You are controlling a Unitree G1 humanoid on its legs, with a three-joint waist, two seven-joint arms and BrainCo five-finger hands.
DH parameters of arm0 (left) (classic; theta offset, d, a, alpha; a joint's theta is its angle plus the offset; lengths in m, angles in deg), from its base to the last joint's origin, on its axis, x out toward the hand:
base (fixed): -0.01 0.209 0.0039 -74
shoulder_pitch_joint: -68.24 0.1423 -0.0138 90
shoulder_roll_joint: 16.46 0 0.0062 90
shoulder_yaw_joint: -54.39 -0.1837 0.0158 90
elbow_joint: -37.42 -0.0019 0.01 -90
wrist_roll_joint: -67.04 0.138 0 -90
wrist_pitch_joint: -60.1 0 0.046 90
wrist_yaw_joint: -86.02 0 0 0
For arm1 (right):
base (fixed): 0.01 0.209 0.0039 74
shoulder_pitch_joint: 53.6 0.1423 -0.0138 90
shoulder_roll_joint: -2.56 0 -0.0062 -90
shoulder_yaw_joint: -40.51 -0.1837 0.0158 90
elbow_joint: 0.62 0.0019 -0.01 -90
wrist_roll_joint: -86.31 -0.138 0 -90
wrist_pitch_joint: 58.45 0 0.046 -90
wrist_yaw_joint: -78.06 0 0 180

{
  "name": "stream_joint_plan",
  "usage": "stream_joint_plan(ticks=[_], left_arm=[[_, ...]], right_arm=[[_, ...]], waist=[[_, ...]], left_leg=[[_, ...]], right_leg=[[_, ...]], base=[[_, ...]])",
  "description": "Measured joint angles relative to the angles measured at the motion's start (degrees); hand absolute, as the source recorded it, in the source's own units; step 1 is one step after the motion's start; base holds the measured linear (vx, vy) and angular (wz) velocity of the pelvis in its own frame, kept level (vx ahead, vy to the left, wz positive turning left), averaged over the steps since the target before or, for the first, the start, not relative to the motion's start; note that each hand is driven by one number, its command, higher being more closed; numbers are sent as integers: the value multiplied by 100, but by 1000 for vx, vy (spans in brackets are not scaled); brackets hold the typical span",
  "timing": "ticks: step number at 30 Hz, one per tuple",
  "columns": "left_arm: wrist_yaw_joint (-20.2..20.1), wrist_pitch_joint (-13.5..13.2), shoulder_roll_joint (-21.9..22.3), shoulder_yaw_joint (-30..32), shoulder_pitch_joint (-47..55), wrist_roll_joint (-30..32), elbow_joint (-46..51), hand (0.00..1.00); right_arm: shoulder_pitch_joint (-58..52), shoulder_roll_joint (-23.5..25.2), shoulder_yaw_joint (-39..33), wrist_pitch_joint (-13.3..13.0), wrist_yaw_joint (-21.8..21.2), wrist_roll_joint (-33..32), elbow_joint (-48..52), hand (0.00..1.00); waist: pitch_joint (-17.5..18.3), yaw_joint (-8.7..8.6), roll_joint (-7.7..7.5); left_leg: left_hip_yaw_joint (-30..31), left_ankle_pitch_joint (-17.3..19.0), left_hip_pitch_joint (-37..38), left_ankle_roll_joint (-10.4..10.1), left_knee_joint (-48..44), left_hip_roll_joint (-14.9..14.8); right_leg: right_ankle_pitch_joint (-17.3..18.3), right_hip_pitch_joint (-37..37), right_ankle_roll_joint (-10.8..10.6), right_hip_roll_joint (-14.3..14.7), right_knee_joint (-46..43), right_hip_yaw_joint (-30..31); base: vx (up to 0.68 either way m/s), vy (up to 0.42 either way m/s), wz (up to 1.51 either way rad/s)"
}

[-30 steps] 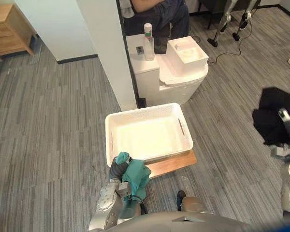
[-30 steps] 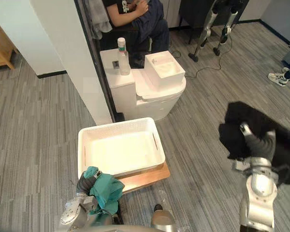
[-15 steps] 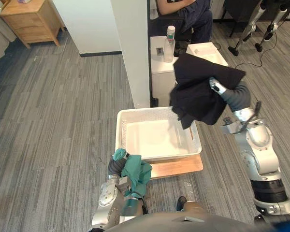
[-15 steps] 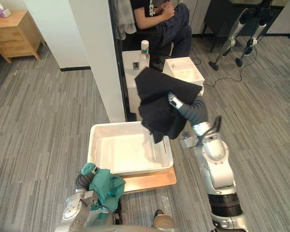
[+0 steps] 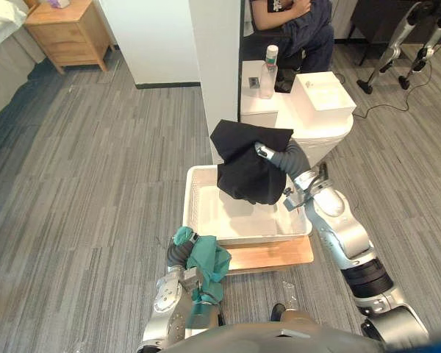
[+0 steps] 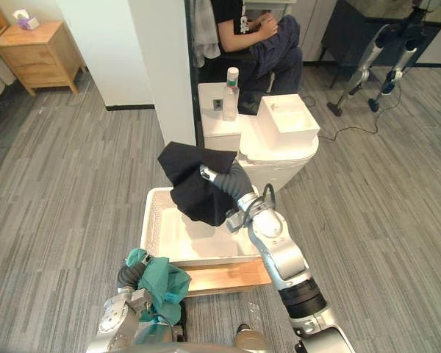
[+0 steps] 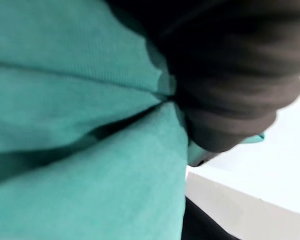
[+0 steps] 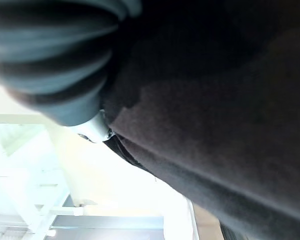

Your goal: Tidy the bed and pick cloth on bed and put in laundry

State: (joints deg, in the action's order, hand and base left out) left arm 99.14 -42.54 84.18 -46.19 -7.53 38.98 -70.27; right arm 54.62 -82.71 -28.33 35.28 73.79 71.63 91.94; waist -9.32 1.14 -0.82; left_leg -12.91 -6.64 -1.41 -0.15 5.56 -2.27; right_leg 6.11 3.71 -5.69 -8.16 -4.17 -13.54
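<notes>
The right arm reaches forward over the white basket (image 5: 193,209), which rests on a wooden board (image 5: 275,255). The right hand (image 5: 273,156) pinches the black cloth (image 5: 246,165): one silver digit lies on top and the fabric hangs above the basket's far half. The right wrist view adds the bright room beyond the cloth. The left hand (image 5: 178,252), near the basket's near left corner, is wrapped in the teal cloth (image 5: 209,265); its grip is closed on the fabric. Since the earlier frame the black cloth has moved left and lower.

Matt black cloth (image 5: 242,173), soft teal cloth (image 5: 208,266), perforated white plastic basket (image 5: 192,211), smooth wooden board (image 5: 275,254)
</notes>
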Motion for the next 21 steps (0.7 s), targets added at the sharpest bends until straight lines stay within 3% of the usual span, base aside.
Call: stream_joint_plan(ticks=[4,7,9,14,15,21], left_arm=[[102,-2,17,5,-130,0,2,100],[102,-9,38,-18,-285,1,2,100],[102,-46,3,5,-420,3,4,100],[96,-51,-4,3,-783,0,23,100],[94,-52,-4,2,-875,0,53,100],[45,-113,-7,8,-1077,0,86,100]], right_arm=[[29,235,249,136,279,396,-679,100],[77,244,247,151,554,815,-1424,100],[434,297,170,112,734,1146,-2068,100],[1346,268,-429,-54,1088,1848,-3382,100],[1503,189,-526,-98,1141,1953,-3640,0],[2037,-238,-536,-226,1240,2505,-4749,0]], waist=[[-55,51,100],[-207,172,256],[-446,165,385],[-1011,248,494],[-1144,286,520],[-1376,304,693]], left_leg=[[135,-75,-182,12,-1,8],[162,-80,-238,12,0,10],[236,-118,-377,-28,-1,1],[264,-241,-590,-63,-1,-36],[277,-255,-594,-67,-1,-32],[397,-342,-783,-57,-2,33]], right_leg=[[3,-143,4,-5,-81,-137],[11,-209,11,-16,-156,-148],[26,-378,29,-16,-295,-200],[92,-740,88,-27,-655,-204],[126,-776,99,-42,-734,-212],[309,-1081,108,-162,-1135,-294]], base=[[2,7,17],[-25,22,7],[-43,26,12],[-68,11,4],[-19,-9,6],[19,-15,12]])
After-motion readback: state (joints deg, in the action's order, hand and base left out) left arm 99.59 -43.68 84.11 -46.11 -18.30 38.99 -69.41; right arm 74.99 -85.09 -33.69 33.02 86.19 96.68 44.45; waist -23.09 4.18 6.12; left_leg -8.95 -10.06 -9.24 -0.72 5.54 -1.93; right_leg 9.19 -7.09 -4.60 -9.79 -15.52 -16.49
